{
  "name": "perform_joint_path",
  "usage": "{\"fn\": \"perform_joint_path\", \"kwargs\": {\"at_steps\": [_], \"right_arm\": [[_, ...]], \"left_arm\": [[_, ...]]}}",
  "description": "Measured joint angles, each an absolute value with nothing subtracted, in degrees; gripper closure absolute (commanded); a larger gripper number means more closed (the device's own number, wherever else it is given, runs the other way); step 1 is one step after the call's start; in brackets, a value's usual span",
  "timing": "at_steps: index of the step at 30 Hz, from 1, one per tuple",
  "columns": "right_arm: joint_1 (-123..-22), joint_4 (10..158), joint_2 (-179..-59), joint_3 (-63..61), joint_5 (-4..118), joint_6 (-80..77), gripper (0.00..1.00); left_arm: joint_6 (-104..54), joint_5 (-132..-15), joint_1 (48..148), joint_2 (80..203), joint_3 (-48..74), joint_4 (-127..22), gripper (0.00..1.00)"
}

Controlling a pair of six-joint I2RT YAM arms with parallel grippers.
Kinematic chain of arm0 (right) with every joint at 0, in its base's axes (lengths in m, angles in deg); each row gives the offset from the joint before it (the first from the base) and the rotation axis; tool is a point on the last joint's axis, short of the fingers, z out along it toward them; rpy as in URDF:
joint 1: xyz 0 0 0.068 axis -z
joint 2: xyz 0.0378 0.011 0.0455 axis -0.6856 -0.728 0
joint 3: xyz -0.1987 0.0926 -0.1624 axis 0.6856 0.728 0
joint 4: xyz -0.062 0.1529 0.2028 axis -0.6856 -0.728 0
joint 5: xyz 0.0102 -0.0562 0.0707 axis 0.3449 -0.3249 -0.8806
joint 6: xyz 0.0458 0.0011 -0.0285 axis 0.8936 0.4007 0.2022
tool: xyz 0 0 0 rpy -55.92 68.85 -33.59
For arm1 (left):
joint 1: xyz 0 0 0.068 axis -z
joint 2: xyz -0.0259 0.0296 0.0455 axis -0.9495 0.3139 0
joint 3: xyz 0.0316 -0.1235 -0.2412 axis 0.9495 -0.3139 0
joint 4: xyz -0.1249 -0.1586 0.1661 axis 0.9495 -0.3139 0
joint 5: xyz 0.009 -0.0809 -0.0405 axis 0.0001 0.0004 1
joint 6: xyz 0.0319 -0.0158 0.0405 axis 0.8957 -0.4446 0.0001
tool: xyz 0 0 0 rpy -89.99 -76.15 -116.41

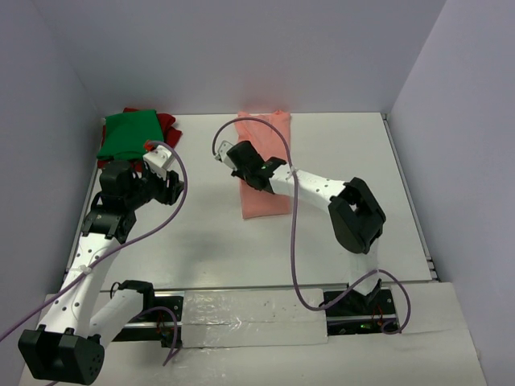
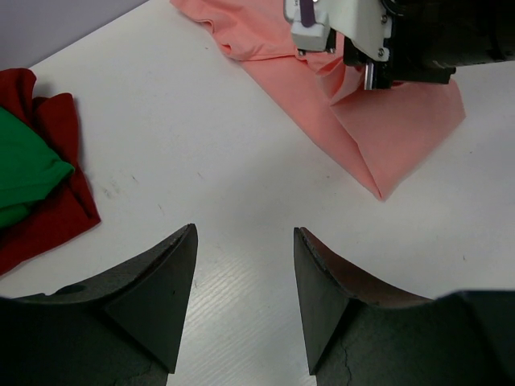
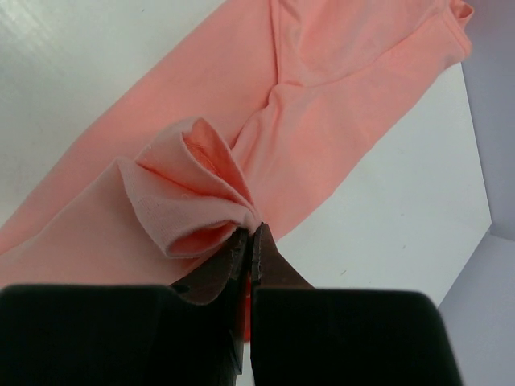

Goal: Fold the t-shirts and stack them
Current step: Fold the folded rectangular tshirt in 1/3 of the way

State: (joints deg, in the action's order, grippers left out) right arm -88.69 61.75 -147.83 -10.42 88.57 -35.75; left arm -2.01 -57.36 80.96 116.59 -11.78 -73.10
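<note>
We find the right gripper (image 3: 249, 233) closed tight, its two dark fingers (image 3: 217, 281) nearly together with only a narrow gap showing, and a bunched fold of the salmon-pink t-shirt (image 3: 338, 96) pinched at their tips. The fold puffs up in a rounded loop just ahead of the tips, and a sliver of pink cloth shows between the fingers lower down. Beyond the pinch the rest of the garment lies flat on the white table (image 1: 346, 145). In the overhead view the right gripper (image 1: 245, 165) sits over the left edge of the salmon-pink t-shirt (image 1: 265, 201), about halfway along it. The garment lies as a long, narrow strip running from the far edge of the table toward the arms, near the middle of the surface. The left gripper (image 2: 245, 233) stands partly open, a clear gap between its fingers (image 2: 161, 297), with nothing held; only bare table (image 2: 201, 137) shows between and beneath them. From its wrist view the salmon-pink t-shirt (image 2: 402, 137) lies ahead to the right, well apart from it. The green t-shirt (image 2: 20, 165) lies on the dark red t-shirt (image 2: 56, 201) to the left. Overhead, the left gripper (image 1: 165, 173) is near the front right corner of the green t-shirt (image 1: 129, 133). That shirt rests on the dark red t-shirt (image 1: 167, 125) in the far left corner of the table, against the wall. A purple cable (image 1: 294, 241) loops along the right arm.
</note>
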Motion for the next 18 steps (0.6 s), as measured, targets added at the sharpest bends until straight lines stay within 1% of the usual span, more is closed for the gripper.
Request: {"fn": "perform_joint_path", "kwargs": {"at_steps": [13, 18], "right_arm": [[-85.52, 62.84, -155.07, -16.78, 87.61, -36.39, 1.0], [-84.45, 63.06, -158.96, -21.07, 87.61, -36.63, 1.0]], "left_arm": [[-1.57, -57.34, 80.96, 116.85, -11.82, -73.1, 0.4], [-1.38, -57.23, 80.96, 117.53, -12.19, -73.08, 0.4]]}}
